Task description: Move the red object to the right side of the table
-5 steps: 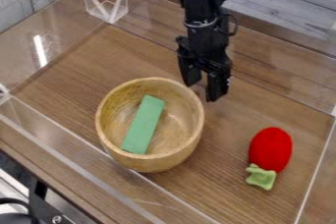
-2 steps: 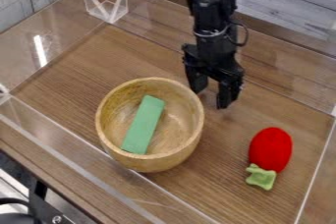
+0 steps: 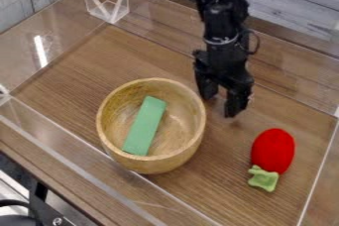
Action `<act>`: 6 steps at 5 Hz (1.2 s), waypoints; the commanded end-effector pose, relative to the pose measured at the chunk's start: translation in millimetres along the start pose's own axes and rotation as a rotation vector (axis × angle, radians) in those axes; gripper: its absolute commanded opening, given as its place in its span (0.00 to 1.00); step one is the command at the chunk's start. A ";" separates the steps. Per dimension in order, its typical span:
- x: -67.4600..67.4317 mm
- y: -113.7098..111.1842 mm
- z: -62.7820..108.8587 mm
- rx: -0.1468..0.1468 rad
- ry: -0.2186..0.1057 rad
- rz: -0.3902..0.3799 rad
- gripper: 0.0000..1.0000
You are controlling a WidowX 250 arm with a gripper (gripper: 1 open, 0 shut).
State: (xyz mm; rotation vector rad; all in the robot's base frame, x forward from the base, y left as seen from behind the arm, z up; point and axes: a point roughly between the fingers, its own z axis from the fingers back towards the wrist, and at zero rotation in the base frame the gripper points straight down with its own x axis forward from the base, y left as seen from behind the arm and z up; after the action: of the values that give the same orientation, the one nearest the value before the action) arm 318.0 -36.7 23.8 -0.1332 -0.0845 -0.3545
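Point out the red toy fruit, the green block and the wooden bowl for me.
Red toy fruit [image 3: 273, 151]: camera view, rounded red body.
Green block [image 3: 145, 125]: camera view, flat top.
Wooden bowl [image 3: 109, 103]: camera view, left rim.

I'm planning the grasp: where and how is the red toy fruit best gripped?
Probably across the rounded body of the bright red toy fruit, from above: it bulges upward with nothing over it, while the light green leafy stem is small and lies low.

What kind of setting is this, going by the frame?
Looks like a robotics lab test bench: an arm over a wood-grain tabletop, with a toy-like red object and a wooden bowl set out.
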 end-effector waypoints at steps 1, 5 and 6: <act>-0.1 -12.0 29.6 0.012 -0.073 -0.080 1.00; 10.0 -45.5 42.2 0.014 -0.096 -0.035 1.00; 16.2 -46.7 50.8 0.022 -0.109 0.014 1.00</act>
State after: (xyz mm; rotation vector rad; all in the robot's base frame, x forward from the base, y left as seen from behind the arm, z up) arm 306.0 -74.7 56.1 -0.1308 -0.1127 -0.3259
